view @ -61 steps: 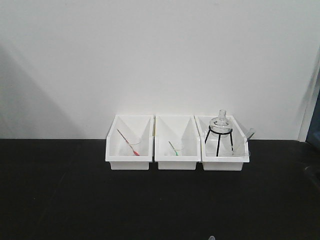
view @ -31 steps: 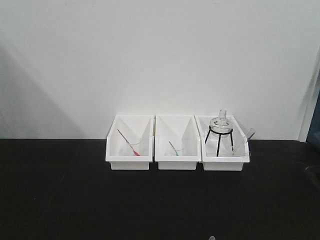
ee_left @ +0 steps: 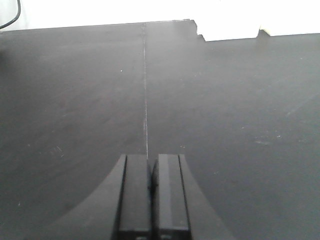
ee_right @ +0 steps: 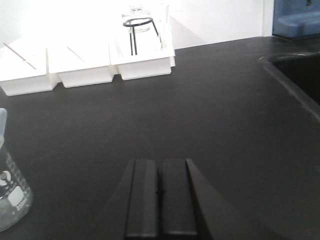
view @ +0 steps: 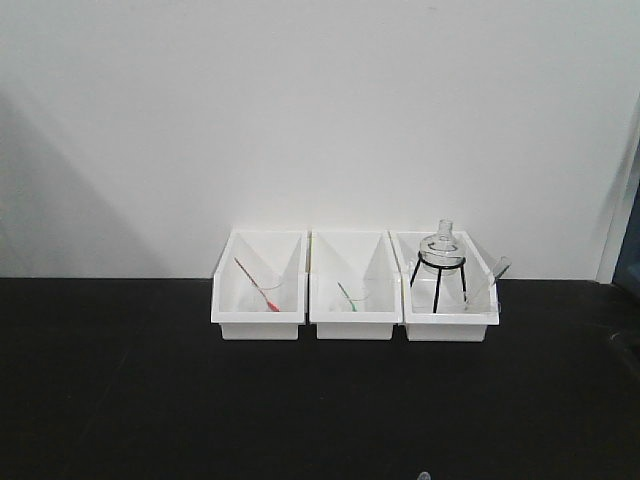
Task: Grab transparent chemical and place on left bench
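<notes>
The clear pipette (view: 499,267) leans in the right-hand white bin (view: 450,327), its end sticking up over the bin's right wall, beside a glass flask on a black tripod (view: 440,262). The black bench (view: 150,390) runs in front of the bins. My left gripper (ee_left: 150,161) is shut and empty, low over bare black worktop. My right gripper (ee_right: 160,164) is shut and empty, over the worktop well short of the bins (ee_right: 142,65). Neither gripper shows in the front view.
The left bin (view: 258,325) holds a red-tinted pipette (view: 258,287); the middle bin (view: 355,327) holds a green-tinted one (view: 348,297). A glass flask (ee_right: 10,195) stands left of my right gripper. A sunken black sink (ee_right: 300,75) lies to the right.
</notes>
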### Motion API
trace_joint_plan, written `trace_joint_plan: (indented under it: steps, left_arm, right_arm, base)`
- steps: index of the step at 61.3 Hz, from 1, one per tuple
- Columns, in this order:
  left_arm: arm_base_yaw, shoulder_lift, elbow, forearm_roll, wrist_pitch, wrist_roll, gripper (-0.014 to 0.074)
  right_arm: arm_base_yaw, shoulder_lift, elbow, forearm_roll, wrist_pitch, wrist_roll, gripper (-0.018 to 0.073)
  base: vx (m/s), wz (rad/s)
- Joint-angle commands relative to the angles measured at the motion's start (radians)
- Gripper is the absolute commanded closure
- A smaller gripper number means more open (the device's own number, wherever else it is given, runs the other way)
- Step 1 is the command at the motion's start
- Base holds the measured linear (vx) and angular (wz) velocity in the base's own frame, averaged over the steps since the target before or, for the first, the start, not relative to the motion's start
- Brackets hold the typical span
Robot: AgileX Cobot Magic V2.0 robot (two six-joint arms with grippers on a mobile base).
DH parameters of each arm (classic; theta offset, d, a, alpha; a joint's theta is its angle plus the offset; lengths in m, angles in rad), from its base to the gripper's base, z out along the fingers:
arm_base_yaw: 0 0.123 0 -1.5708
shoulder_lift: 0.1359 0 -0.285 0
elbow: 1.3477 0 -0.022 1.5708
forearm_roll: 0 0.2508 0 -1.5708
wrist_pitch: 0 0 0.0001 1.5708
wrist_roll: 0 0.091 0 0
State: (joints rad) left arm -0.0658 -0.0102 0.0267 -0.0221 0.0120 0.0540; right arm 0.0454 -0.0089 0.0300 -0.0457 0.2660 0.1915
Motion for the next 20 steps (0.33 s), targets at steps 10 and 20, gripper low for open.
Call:
trace_joint_plan:
  steps: [10, 20]
  left_arm:
    - [-0.002, -0.019, 0.016, -0.001, -0.078, -0.008, 0.0600]
    - [-0.002, -0.019, 0.016, -0.001, -0.078, -0.008, 0.0600]
  right_arm:
    - [-0.001, -0.014, 0.008, -0.009, -0.091, -0.003, 0.0567]
    - [-0.001, -0.014, 0.008, -0.009, -0.091, -0.003, 0.0567]
  base:
    - [0.00, 0.00]
    - [0.00, 0.00]
